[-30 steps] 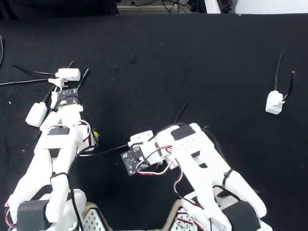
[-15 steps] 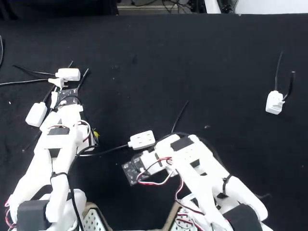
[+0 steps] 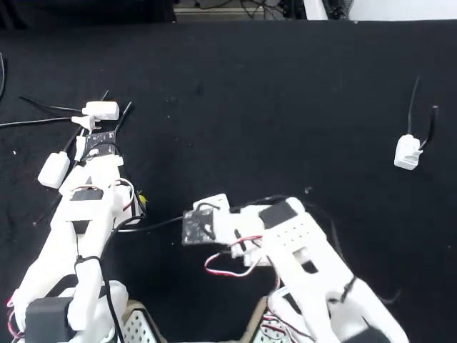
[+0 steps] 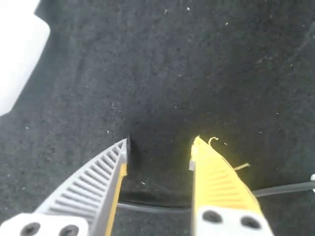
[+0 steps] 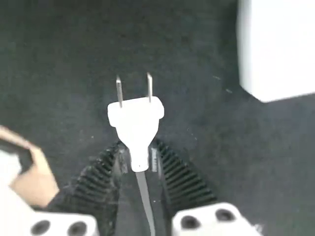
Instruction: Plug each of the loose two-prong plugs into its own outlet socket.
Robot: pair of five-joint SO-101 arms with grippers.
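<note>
My right gripper [image 5: 138, 150] is shut on the neck of a white two-prong plug [image 5: 135, 115], with both prongs pointing away from the fingers. A white outlet block [image 5: 275, 49] lies just ahead and to one side of the prongs. In the high view this outlet [image 3: 213, 203] peeks out beside the right arm [image 3: 293, 232] near the table's middle front. My left gripper [image 4: 158, 145] stands open over the black cloth, a thin black cable [image 4: 152, 209] crossing between its fingers. The left arm [image 3: 89, 193] lies at the left.
Two white blocks [image 3: 101, 110] [image 3: 53, 170] with black cables sit by the left arm's tip; one shows in the left wrist view as a white shape [image 4: 17, 54]. Another white block [image 3: 407, 152] with a black cord lies far right. Black cloth [image 3: 271, 93] covers the table.
The right arm drew back off the middle outlet, then came forward again so its wrist now partly covers that outlet. The left arm has not moved.
</note>
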